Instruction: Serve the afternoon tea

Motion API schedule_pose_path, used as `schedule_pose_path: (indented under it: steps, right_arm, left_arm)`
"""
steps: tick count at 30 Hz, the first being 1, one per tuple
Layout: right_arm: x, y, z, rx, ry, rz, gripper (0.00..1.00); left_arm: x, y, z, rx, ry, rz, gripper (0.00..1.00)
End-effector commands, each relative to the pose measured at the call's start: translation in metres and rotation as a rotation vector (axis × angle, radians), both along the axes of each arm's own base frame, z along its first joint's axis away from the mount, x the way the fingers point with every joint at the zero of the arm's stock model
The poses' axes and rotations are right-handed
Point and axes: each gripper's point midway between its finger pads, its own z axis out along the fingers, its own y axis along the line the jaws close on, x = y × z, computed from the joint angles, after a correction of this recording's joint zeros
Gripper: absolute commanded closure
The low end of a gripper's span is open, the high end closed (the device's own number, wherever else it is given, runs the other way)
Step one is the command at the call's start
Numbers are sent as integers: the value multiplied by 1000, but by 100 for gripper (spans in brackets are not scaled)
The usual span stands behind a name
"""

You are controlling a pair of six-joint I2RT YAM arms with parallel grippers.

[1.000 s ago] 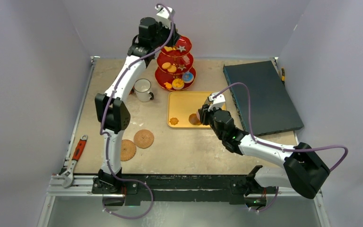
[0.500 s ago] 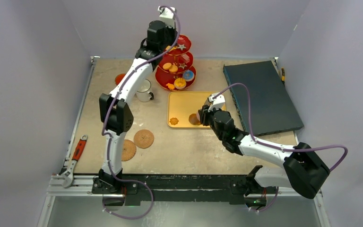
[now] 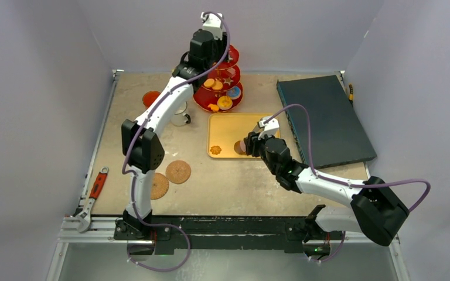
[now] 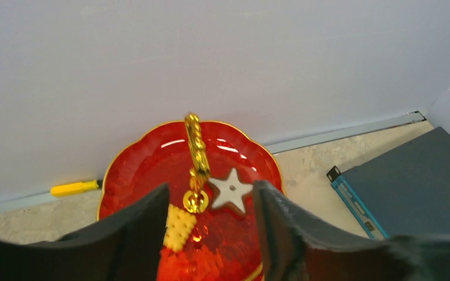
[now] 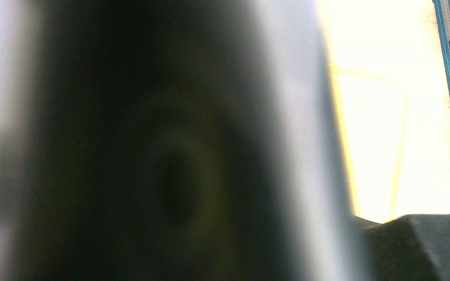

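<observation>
left gripper (image 4: 211, 237): parted, empty; handle (image 4: 194, 152) just ahead, star biscuit (image 4: 229, 190) beside it.
right gripper (image 3: 246, 146): opening unclear; brown biscuit (image 3: 238, 147) at tips.
change: left gripper moved farther over stand (image 4: 135, 175).

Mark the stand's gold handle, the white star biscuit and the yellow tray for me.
gold handle (image 4: 195, 146), left wrist view, middle of its twisted shaft.
star biscuit (image 4: 230, 190), left wrist view, centre of the star.
yellow tray (image 3: 227, 132), top view, bare floor of the tray.
</observation>
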Motion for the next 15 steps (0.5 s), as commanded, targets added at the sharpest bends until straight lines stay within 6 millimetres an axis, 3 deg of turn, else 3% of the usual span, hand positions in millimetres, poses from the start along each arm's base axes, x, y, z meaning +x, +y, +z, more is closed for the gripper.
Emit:
schedule_pose_path:
  steps: [1, 6, 8, 12, 15]
  right_arm:
    - [5, 5, 19, 46, -65, 3, 46]
    - [7, 10, 17, 38, -83, 23, 42]
    - [8, 12, 16, 26, -95, 32, 42]
    - [10, 13, 14, -4, -114, 46, 39]
    - [9, 14, 9, -26, -111, 63, 36]
  left_arm:
    - [-27, 8, 69, 12, -131, -38, 38]
    - [-46, 7, 74, 96, -128, -168, 9]
    - [-53, 11, 70, 82, -106, -254, 7]
    - [-48, 37, 60, 26, -50, -388, 3]
    - [-48, 37, 45, 60, -11, -502, 2]
